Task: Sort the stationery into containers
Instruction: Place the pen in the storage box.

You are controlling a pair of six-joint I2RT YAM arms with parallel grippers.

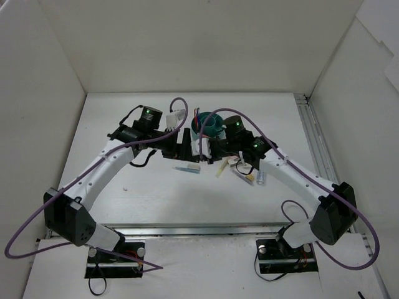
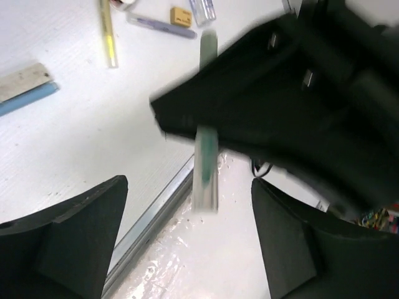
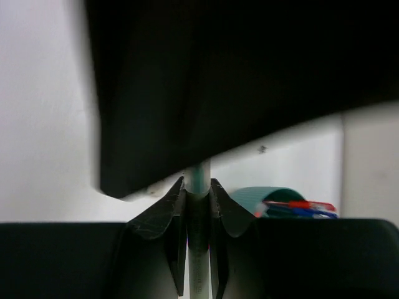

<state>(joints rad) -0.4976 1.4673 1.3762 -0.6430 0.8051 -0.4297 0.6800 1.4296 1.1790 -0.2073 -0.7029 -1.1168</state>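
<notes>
My right gripper [image 3: 198,187] is shut on a thin green pen [image 3: 199,218] with a clear barrel. In the left wrist view the pen [image 2: 206,168] sticks out from the black right gripper, its end above the gap between my open left fingers [image 2: 81,243]. The two grippers, left [image 1: 190,148] and right [image 1: 213,148], face each other just in front of the teal organizer [image 1: 209,126]. The organizer [image 3: 268,194] holds red and blue pens [image 3: 302,206]. The left gripper [image 2: 190,243] is empty.
Loose items lie on the table: a yellow pen [image 2: 107,37], a purple pen [image 2: 162,26], a beige eraser [image 2: 181,15], a blue pen [image 2: 28,99] beside a beige block [image 2: 25,81]. From above they lie in front of the grippers [image 1: 187,167], [image 1: 220,169], [image 1: 249,174].
</notes>
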